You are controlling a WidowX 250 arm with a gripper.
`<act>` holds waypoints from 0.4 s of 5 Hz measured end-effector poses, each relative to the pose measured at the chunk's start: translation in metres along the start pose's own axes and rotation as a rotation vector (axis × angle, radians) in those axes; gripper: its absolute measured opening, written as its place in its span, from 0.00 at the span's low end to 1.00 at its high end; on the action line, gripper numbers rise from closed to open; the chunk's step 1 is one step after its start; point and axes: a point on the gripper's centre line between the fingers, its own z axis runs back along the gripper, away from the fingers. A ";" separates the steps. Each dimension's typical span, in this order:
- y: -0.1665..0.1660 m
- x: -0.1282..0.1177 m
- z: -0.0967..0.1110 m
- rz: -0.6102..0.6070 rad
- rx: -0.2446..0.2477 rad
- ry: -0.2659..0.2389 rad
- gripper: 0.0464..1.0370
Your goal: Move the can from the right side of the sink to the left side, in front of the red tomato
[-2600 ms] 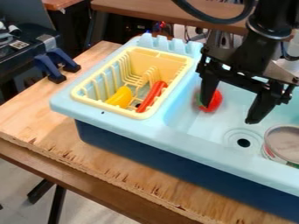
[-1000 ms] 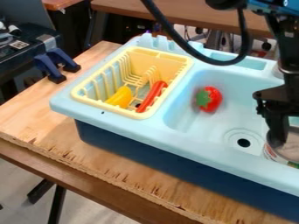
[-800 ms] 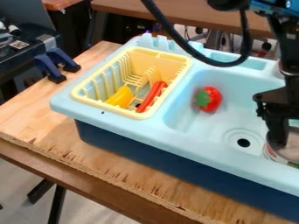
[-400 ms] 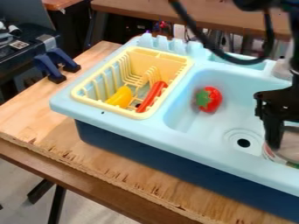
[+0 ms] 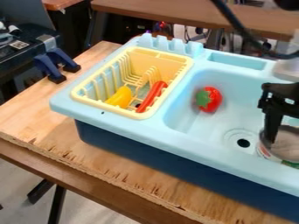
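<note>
Can point(image 5: 287, 146): located at the right of the view, in the front right portion of the basin point(image 5: 196, 117), beside the drain point(image 5: 243, 143); its broad, round, greyish top faces upward, and a printed band with red and green shows on its side. The right edge of the view cuts it off.

Claw point(image 5: 274, 114): black, hanging from the right edge over the can, its lower end at the can's left rim. Whether it is wide, narrow or gripping the can cannot be told.

Red toy point(image 5: 213, 101): round, with a green cap turned toward the left, lying in the rear left part of the basin, well apart from the can.

Rack point(image 5: 81, 97): pale yellow, with upright prongs, set in the left part of the light blue sink point(image 5: 116, 123). Within it lie a yellow toy point(image 5: 120, 97) and, to the right, a long orange-red toy point(image 5: 152, 96), both slanting.

Tabletop point(image 5: 70, 146): wooden, rough along its front edge, supporting the sink.
</note>
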 end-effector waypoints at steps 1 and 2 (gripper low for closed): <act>0.015 0.003 0.000 0.016 0.057 0.016 0.96; 0.043 0.002 0.002 0.053 0.130 -0.005 0.96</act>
